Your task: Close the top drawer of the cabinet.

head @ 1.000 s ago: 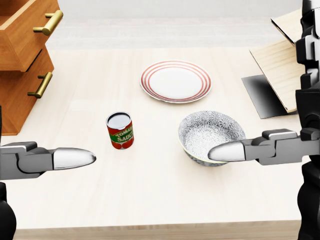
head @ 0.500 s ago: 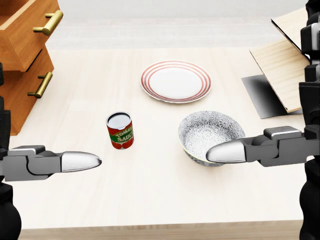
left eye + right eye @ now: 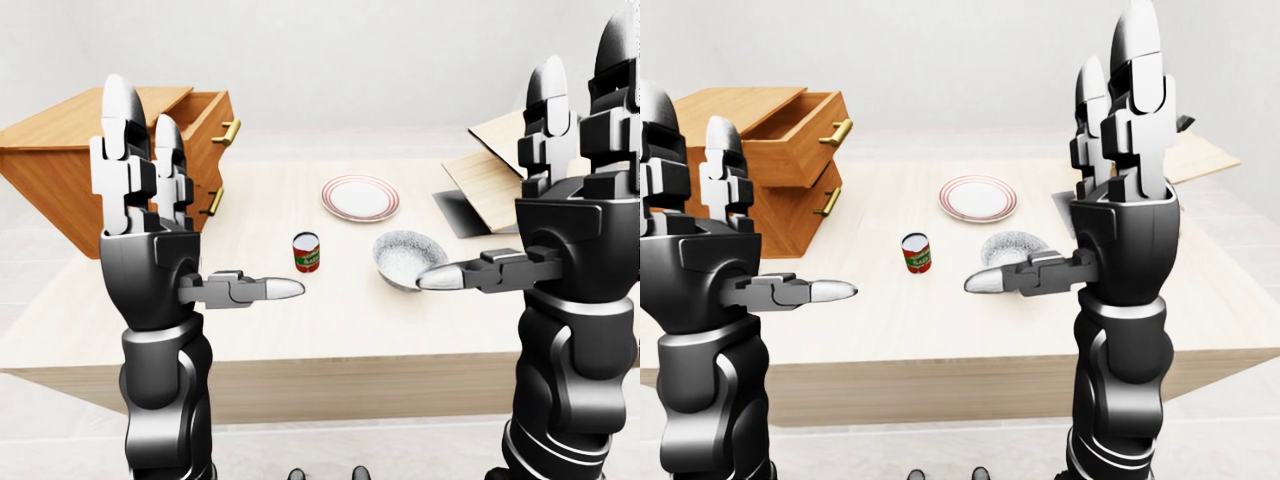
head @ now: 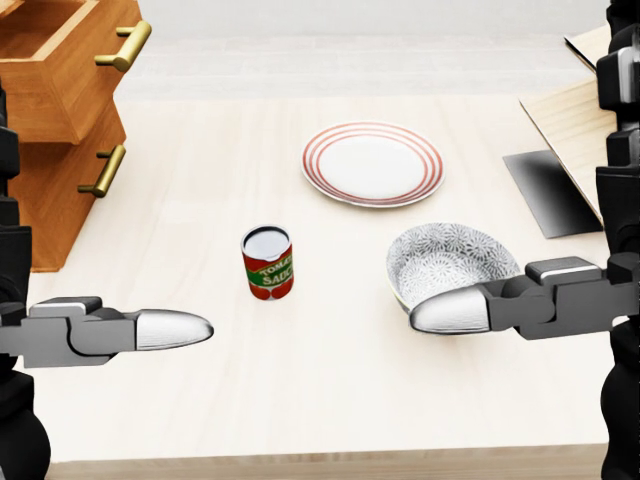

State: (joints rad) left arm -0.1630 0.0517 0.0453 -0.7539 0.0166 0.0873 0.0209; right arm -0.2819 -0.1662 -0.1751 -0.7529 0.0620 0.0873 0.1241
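The wooden cabinet (image 3: 768, 205) stands on the table at the upper left of every view. Its top drawer (image 3: 803, 137) is pulled out towards the table's middle, and its brass handle (image 4: 125, 47) juts over the lower drawer's handle (image 4: 103, 172). My left hand (image 3: 190, 215) is open and empty, fingers upright and thumb pointing right, in front of the cabinet at the left edge of the head view, only the thumb reaching further right than the cabinet. My right hand (image 3: 1050, 170) is open and empty too, its thumb (image 4: 450, 312) hanging over the bowl's near rim. Neither hand touches the cabinet.
A tomato sauce can (image 4: 268, 262) stands mid-table, right of the cabinet. A red-ringed plate (image 4: 372, 163) lies beyond it, and a patterned bowl (image 4: 453, 262) sits to the can's right. Light wooden boards (image 4: 580, 120) and a dark sheet (image 4: 555, 192) lie at the right edge.
The whole head view has shifted: can, plate, bowl and cabinet all sit further right, so the camera has moved left. Both hands stay open and raised; the left thumb reaches slightly further right.
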